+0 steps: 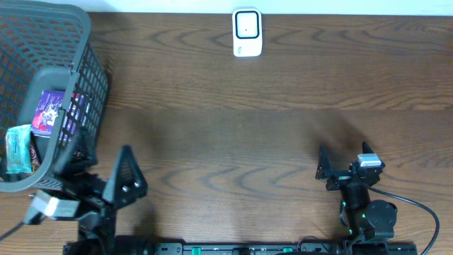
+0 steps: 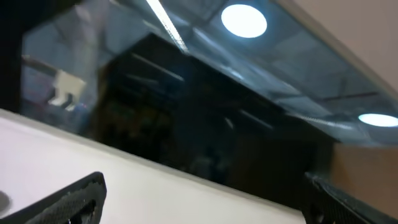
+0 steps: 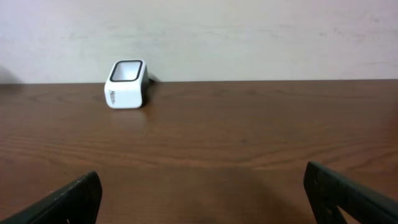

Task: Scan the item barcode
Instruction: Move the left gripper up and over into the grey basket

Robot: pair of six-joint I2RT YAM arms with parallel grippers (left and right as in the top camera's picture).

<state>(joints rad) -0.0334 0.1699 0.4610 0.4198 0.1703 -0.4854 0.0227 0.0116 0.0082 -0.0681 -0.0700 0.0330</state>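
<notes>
Mostly open tabletop (image 1: 233,134) — scanner (image 1: 247,32) far edge, basket (image 1: 83,28) left edge; left gripper (image 1: 102,168), right gripper (image 1: 345,164) released wide.

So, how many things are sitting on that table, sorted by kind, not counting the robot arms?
Basket: 1
Packets inside it: 3, a purple packet, a green packet and a red-brown packet
Scanner: 1
Total: 5
</notes>
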